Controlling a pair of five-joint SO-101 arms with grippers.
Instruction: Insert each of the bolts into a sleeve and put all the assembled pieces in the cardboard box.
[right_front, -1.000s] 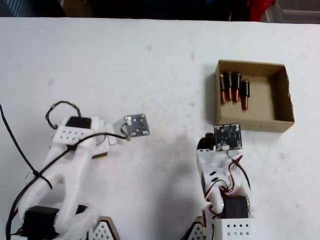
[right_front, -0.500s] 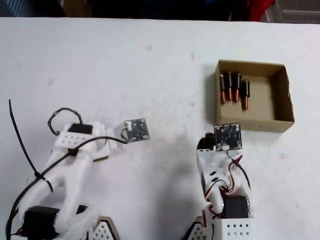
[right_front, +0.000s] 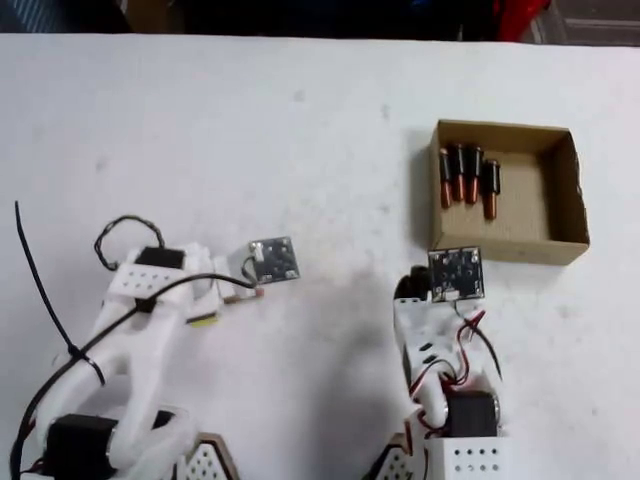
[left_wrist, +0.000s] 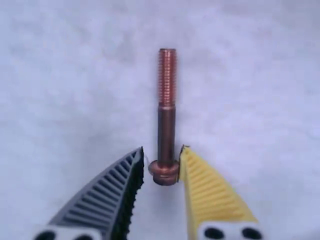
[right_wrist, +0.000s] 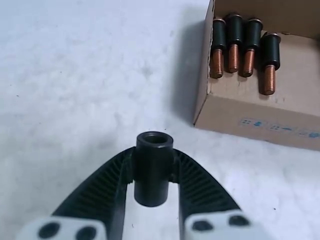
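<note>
**Bolt between left fingers, sleeve in right grip**

At near left on the white table (right_front: 300, 130), the left gripper (left_wrist: 162, 150) is slightly open around the flanged head of a copper bolt (left_wrist: 166, 115). One ribbed finger is grey and the other yellow, and the smooth shank and threaded tip jut past them. The right gripper (right_wrist: 153, 154) clamps a matte black cylindrical sleeve (right_wrist: 152, 172) with its bore showing. Just beyond it to the right, a cardboard box (right_wrist: 250, 117) holds four pieces (right_wrist: 235, 42) side by side.

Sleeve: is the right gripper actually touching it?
Touching. The right wrist view shows the right gripper with both fingers pressed against opposite sides of the sleeve, no gap on either side.
</note>
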